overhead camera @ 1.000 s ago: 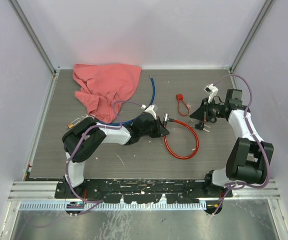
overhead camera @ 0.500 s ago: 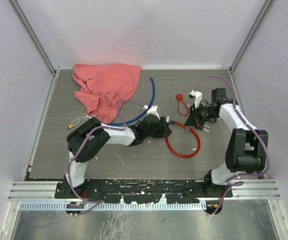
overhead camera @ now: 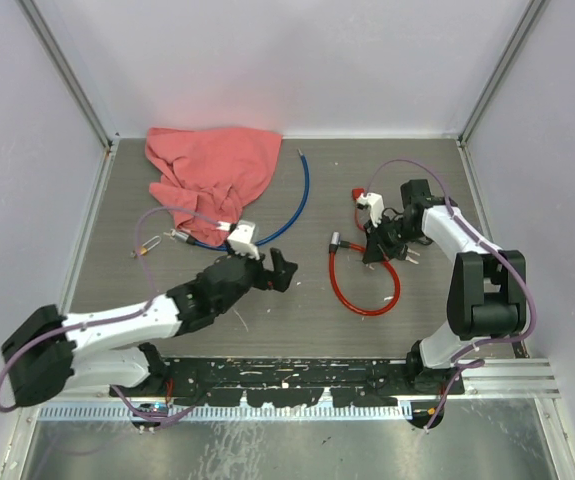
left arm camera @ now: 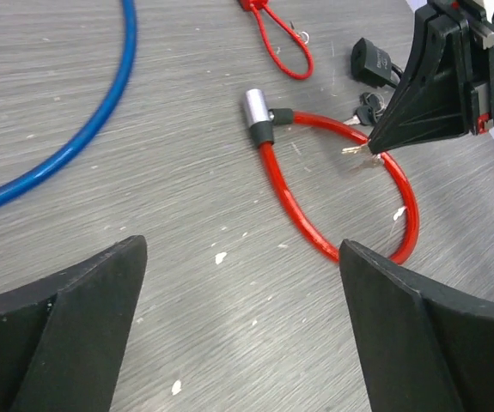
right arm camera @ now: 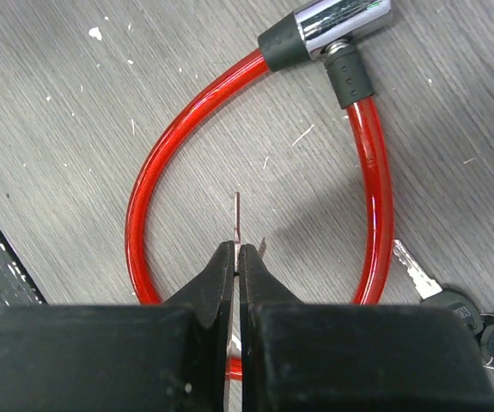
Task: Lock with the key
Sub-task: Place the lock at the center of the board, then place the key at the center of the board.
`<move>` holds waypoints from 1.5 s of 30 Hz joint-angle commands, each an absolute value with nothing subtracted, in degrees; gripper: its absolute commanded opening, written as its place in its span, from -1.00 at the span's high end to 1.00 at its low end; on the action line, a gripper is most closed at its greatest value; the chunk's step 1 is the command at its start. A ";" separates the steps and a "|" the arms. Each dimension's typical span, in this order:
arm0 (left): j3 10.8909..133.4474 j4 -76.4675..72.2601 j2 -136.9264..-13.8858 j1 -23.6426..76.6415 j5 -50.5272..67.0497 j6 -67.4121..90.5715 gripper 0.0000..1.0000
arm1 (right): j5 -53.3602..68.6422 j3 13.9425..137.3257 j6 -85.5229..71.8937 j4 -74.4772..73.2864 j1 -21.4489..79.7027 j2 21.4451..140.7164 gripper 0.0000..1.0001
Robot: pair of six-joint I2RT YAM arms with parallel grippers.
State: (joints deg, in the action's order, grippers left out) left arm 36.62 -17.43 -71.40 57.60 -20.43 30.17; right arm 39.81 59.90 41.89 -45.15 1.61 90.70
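The red cable lock (overhead camera: 394, 285) lies in a loop on the table, its silver lock head (overhead camera: 334, 240) at the loop's upper left. My right gripper (overhead camera: 372, 250) hovers over the loop, shut on a thin key (right arm camera: 236, 215) whose blade sticks out past the fingertips (right arm camera: 221, 257). The right wrist view shows the cable (right arm camera: 169, 129) below and the lock head (right arm camera: 337, 17) at the top. My left gripper (overhead camera: 282, 272) is open and empty, apart from the lock to its right. In its wrist view the left gripper (left arm camera: 242, 249) faces the lock head (left arm camera: 253, 107).
A pink cloth (overhead camera: 212, 175) lies at the back left with a blue cable (overhead camera: 297, 205) curving beside it. A small red cord loop (overhead camera: 362, 210) and black-headed spare keys (overhead camera: 407, 252) sit near the right gripper. A small padlock (overhead camera: 147, 245) rests at the left.
My left gripper has opened, let go of the lock head and pulled back toward the near left. My right gripper has moved left with the key, over the red loop.
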 commanded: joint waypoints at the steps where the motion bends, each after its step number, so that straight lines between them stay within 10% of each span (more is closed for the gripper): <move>1: 25.84 -24.09 -58.54 56.89 -22.88 28.14 -0.98 | 37.29 60.80 44.12 -45.62 3.37 89.10 0.87; 11: 20.90 -3.12 -32.19 52.88 -22.37 35.18 -0.96 | 34.16 60.59 43.66 -44.36 6.86 82.71 0.05; 24: 36.54 16.83 -42.34 48.67 -24.30 43.31 -0.96 | 43.64 60.37 35.51 -36.10 7.99 63.47 -0.03; 45: 40.64 10.08 -61.35 -4.32 6.85 41.99 -0.80 | 50.98 59.48 30.59 -33.93 8.32 62.85 -0.07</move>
